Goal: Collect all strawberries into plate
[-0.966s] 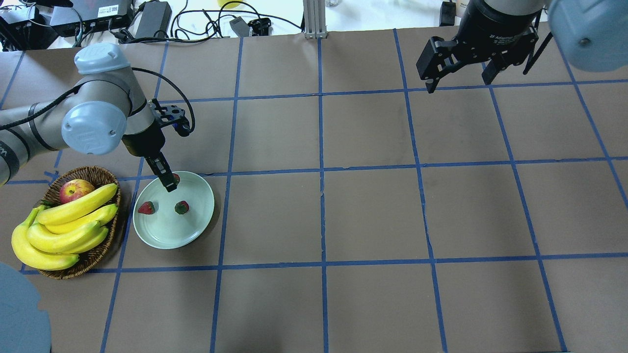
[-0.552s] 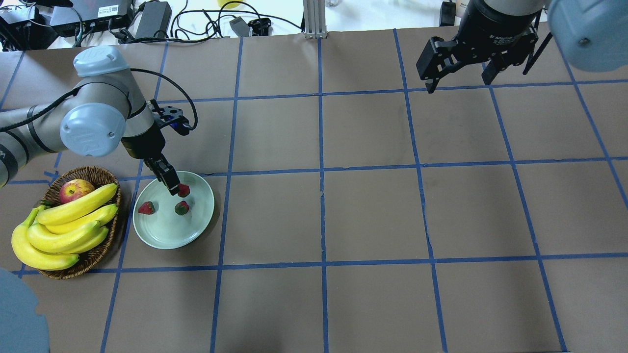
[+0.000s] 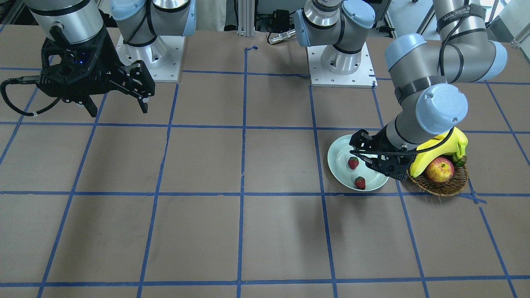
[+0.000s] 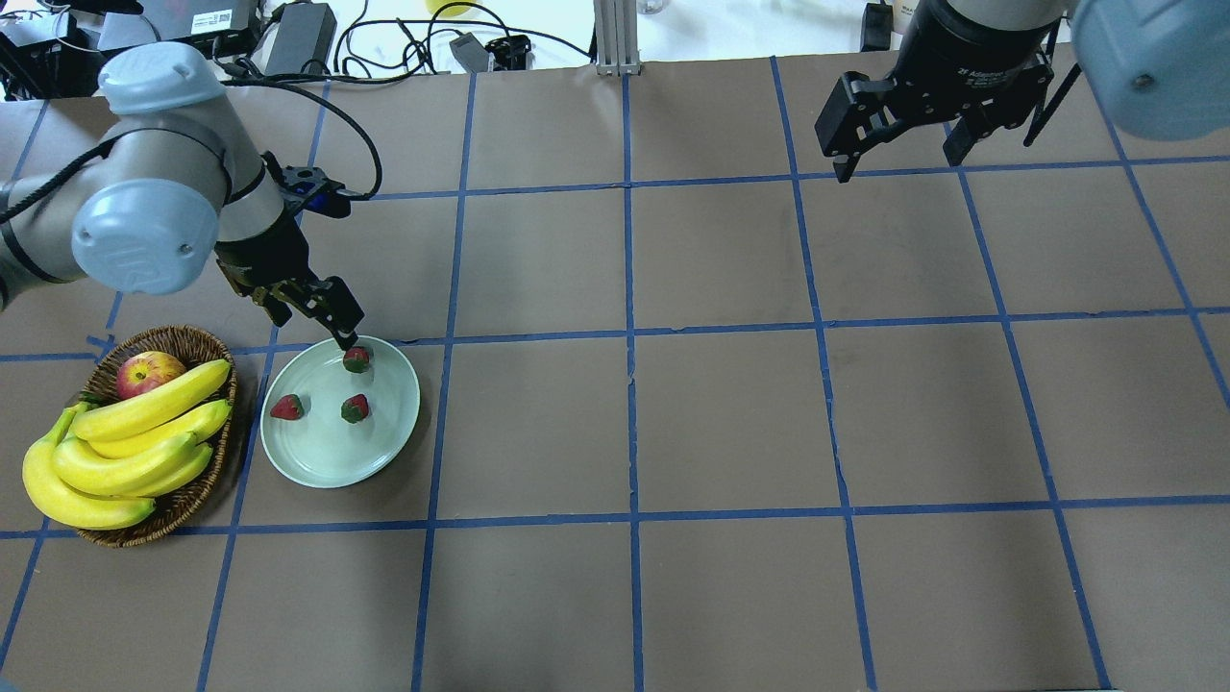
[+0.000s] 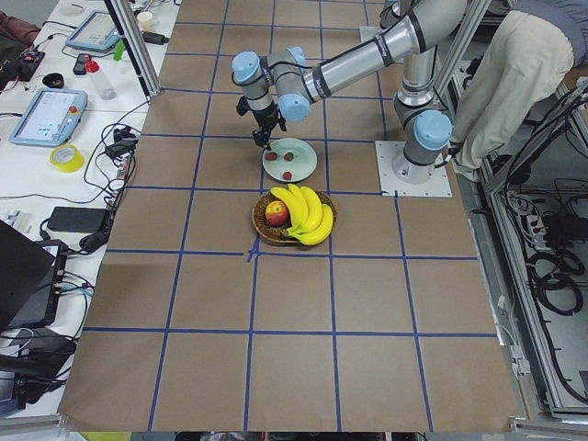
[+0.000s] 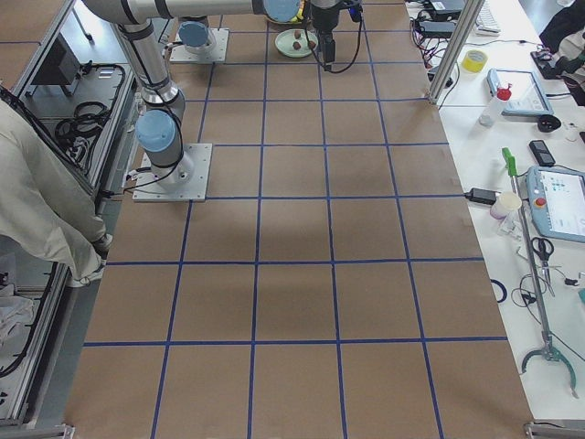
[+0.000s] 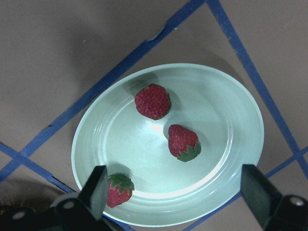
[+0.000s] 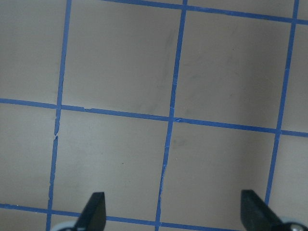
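Note:
Three red strawberries lie on the pale mint-green plate [image 4: 327, 457]: one at the far rim [image 4: 356, 359], one at the left [image 4: 286, 407], one in the middle [image 4: 355, 408]. My left gripper [image 4: 315, 322] is open and empty, hanging well above the plate's far edge. In the left wrist view all three strawberries [image 7: 153, 101] [image 7: 183, 142] [image 7: 119, 189] lie on the plate [image 7: 226, 120] between the spread fingers [image 7: 98, 187]. The front-facing view shows two strawberries [image 3: 353, 162] [image 3: 360, 182]. My right gripper [image 4: 903, 159] is open and empty, high over the far right of the table.
A brown wicker basket [image 4: 187, 338] with a bunch of bananas [image 4: 125, 447] and a red-yellow apple [image 4: 147, 373] stands just left of the plate. Cables and power bricks [image 4: 298, 38] lie beyond the table's far edge. Blue tape lines grid the brown table.
My left gripper has let go of the third strawberry, which now lies at the plate's far rim. The gripper has opened and drawn up and back. The right arm has not moved.

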Motion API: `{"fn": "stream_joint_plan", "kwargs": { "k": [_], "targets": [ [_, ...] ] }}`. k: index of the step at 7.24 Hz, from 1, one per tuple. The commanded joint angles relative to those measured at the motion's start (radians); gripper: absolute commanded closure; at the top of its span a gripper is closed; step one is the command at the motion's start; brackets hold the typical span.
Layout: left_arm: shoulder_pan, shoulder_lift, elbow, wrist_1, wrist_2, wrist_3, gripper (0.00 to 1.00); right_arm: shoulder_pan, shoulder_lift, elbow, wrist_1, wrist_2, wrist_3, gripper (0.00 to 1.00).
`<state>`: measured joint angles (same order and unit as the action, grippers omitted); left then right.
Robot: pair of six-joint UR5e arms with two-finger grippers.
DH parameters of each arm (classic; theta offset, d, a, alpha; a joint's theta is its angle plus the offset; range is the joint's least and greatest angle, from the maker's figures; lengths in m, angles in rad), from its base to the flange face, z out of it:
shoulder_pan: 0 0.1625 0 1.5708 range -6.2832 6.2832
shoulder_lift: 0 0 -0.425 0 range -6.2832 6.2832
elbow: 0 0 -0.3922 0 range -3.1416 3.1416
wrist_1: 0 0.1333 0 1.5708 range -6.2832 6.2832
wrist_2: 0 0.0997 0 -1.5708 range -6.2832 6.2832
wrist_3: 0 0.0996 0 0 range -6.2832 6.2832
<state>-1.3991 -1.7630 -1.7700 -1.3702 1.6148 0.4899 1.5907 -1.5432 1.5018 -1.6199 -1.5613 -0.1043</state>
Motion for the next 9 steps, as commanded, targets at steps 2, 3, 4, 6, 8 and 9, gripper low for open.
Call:
{"fn": "stream_joint_plan", "kwargs": {
  "k": [2, 3, 4, 6, 8, 9],
  "targets": [
    [-0.001, 0.094, 0.185, -0.207, -0.041, -0.317, 0.00, 0.000, 0.000, 0.000, -0.002, 0.000, 0.000, 0.00],
    [-0.001, 0.141, 0.193, -0.236, -0.038, -0.380, 0.00, 0.000, 0.000, 0.000, 0.000, 0.000, 0.000, 0.00],
    [-0.001, 0.176, 0.185, -0.259, -0.036, -0.387, 0.00, 0.000, 0.000, 0.000, 0.000, 0.000, 0.000, 0.00],
    [-0.003, 0.206, 0.196, -0.250, 0.012, -0.389, 0.00, 0.000, 0.000, 0.000, -0.002, 0.000, 0.000, 0.00],
    [-0.047, 0.217, 0.187, -0.248, 0.002, -0.395, 0.00, 0.000, 0.000, 0.000, 0.000, 0.000, 0.000, 0.00],
    [-0.082, 0.209, 0.187, -0.234, -0.003, -0.442, 0.00, 0.000, 0.000, 0.000, 0.000, 0.000, 0.000, 0.00]
  ]
}}
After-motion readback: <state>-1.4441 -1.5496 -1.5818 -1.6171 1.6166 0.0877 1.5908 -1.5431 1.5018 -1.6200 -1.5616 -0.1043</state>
